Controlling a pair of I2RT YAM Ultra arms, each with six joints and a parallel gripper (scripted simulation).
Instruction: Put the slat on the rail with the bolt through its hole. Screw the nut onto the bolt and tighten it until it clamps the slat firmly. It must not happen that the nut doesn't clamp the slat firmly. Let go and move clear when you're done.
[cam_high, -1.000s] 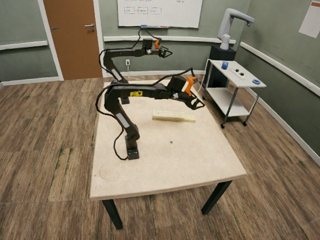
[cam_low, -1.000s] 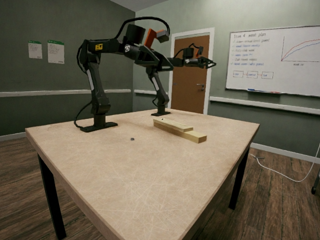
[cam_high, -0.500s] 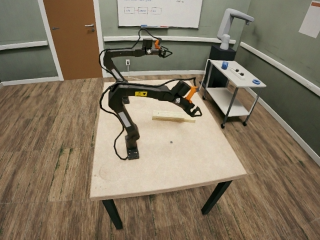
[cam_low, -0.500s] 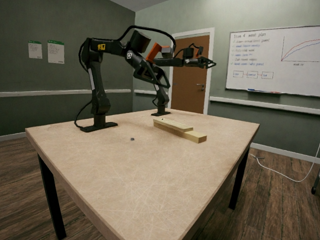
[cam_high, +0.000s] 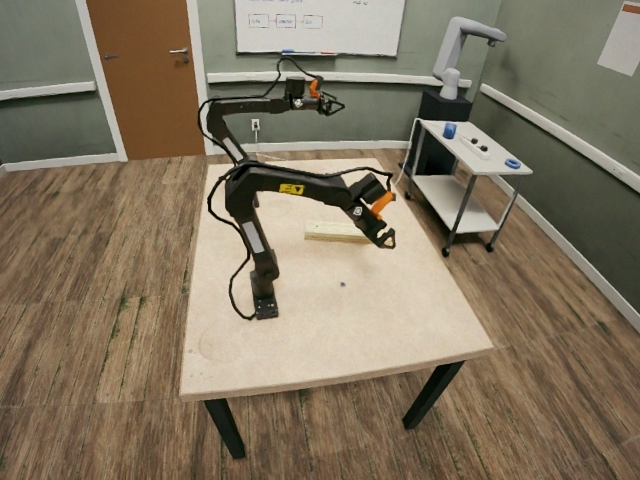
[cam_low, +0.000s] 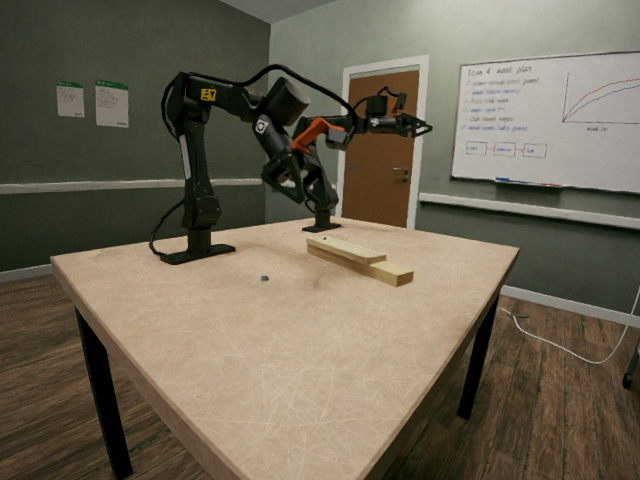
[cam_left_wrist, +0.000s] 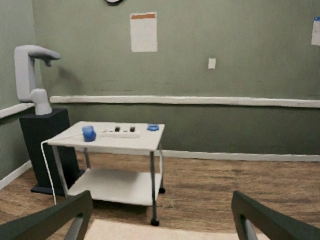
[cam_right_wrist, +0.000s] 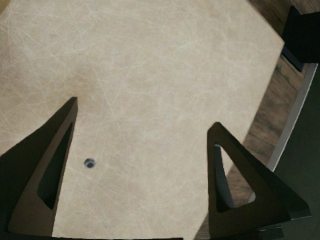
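Observation:
A pale wooden slat (cam_low: 345, 249) lies on top of the thicker wooden rail (cam_low: 386, 271) in the middle of the table; they also show in the top view (cam_high: 333, 231). A dark spot (cam_low: 324, 238) marks the slat's far end; I cannot tell whether it is the hole or the bolt. The small dark nut (cam_high: 341, 283) (cam_low: 264, 278) lies loose on the table top, and shows in the right wrist view (cam_right_wrist: 90, 163). My right gripper (cam_high: 385, 240) (cam_right_wrist: 150, 115) is open and empty, tilted down above the table near the rail's end. My left gripper (cam_high: 338, 106) (cam_left_wrist: 161, 199) is open and empty, held high at the far side.
A white cart (cam_high: 473, 155) with small blue items stands beyond the table's far right corner, with a grey robot arm (cam_high: 454, 51) on a black stand behind it. Both arm bases (cam_high: 264, 304) stand along one table edge.

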